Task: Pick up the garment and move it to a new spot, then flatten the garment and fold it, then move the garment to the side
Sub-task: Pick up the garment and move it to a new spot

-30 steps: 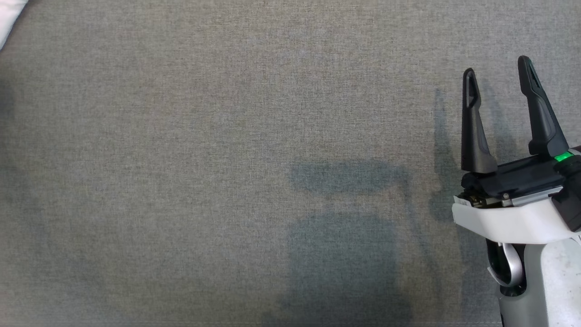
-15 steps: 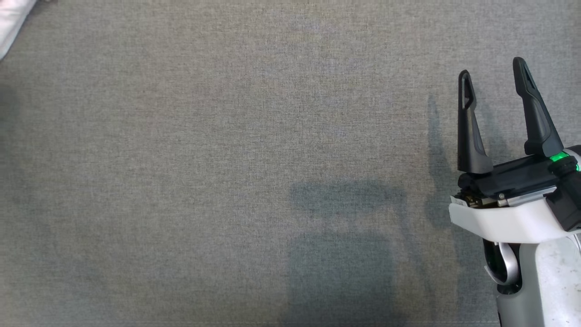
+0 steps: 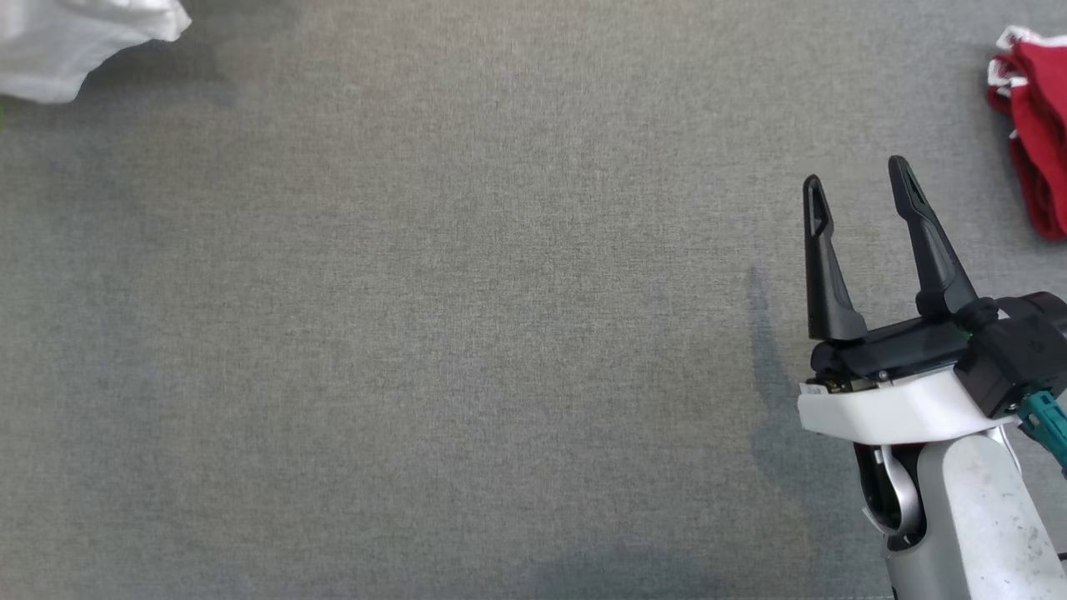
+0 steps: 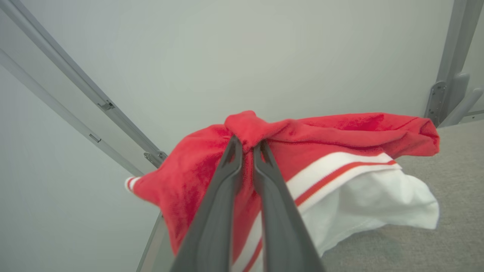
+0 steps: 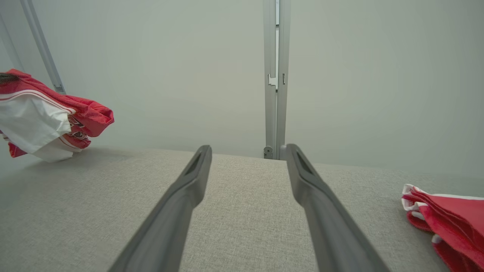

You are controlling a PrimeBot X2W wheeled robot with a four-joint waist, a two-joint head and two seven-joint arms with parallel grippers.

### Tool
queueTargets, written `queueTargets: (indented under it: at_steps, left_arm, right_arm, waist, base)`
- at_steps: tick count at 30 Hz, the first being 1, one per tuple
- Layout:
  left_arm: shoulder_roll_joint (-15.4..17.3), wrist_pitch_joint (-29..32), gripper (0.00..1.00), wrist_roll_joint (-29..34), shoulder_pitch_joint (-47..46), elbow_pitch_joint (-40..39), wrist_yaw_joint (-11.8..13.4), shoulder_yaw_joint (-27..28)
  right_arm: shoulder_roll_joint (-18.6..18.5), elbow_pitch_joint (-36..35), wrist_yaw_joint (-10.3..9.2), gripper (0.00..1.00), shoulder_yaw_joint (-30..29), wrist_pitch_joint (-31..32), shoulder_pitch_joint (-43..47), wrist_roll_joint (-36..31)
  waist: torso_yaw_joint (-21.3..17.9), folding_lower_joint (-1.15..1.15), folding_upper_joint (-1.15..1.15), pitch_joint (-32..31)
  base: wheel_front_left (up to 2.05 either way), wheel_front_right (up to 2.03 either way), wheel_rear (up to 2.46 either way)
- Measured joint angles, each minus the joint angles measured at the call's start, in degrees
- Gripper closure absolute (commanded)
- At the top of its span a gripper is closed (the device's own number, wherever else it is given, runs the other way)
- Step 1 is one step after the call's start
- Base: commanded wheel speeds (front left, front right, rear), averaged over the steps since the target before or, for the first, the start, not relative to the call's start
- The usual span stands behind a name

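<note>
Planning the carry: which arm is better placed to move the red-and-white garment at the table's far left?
Left. The left tool is shut on the garment, pinching its red fabric; the right tool stands open, holding nothing, over the grey table.

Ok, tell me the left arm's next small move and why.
Probably carry the garment toward the bare middle of the grey surface and lower it there. The left tool is shut on a bunched fold of it, and it hangs at the far left, likely too near the edge to flatten. The right tool stands open, and another red garment lies at the right.
</note>
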Motion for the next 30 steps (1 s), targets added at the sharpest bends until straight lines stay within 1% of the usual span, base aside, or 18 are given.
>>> queueTargets:
  at_steps: [4,6,12,18,23,26,30]
  left_arm:
    - [-1.3,0.3,1.00,-0.1,-1.5,-2.6,-0.2,-3.1]
    - [-2.3,0.6,1.00,-0.7,-1.5,-4.4,-0.3,-5.5]
    - [-3.1,2.3,1.00,-4.8,-1.4,-11.5,-0.3,-12.7]
    - [-4.3,3.6,1.00,-8.8,-1.3,-19.3,-0.3,-18.5]
    - [-6.6,5.1,1.00,-11.6,-1.1,-26.3,-0.3,-21.9]
    - [-7.7,5.8,1.00,-12.6,-0.7,-29.6,-0.3,-22.3]
    - [-9.6,6.4,1.00,-13.8,2.3,-32.5,0.7,-23.0]
  right_arm:
    - [0.0,1.9,0.00,0.00,0.1,-0.4,0.9,1.8]
    - [0.0,2.7,0.00,0.00,0.2,-0.6,1.2,2.8]
    - [0.0,4.5,0.00,0.00,-0.1,-0.9,2.6,4.7]
    - [0.0,5.4,0.00,0.00,-0.1,-1.1,4.1,6.9]
    - [0.0,5.1,0.00,0.00,-0.7,-1.1,5.1,7.6]
    - [0.0,4.8,0.00,0.00,-1.2,-1.1,5.3,7.8]
    - [0.0,4.8,0.00,0.00,-1.5,-1.1,5.9,8.4]
  waist:
    - [-0.4,0.00,0.00,-4.1]
    - [-0.8,0.00,0.00,-6.1]
    - [-2.4,0.00,0.00,-11.9]
    - [-5.0,0.00,0.00,-16.3]
    - [-7.9,0.00,0.00,-18.3]
    - [-9.5,0.00,0.00,-19.0]
    - [-11.3,0.00,0.00,-19.3]
  base:
    - [0.00,0.00,0.00]
    - [0.00,0.00,0.00]
    - [0.00,0.00,0.00]
    - [0.00,0.00,0.00]
    - [0.00,0.00,0.00]
    - [0.00,0.00,0.00]
    - [0.00,0.00,0.00]
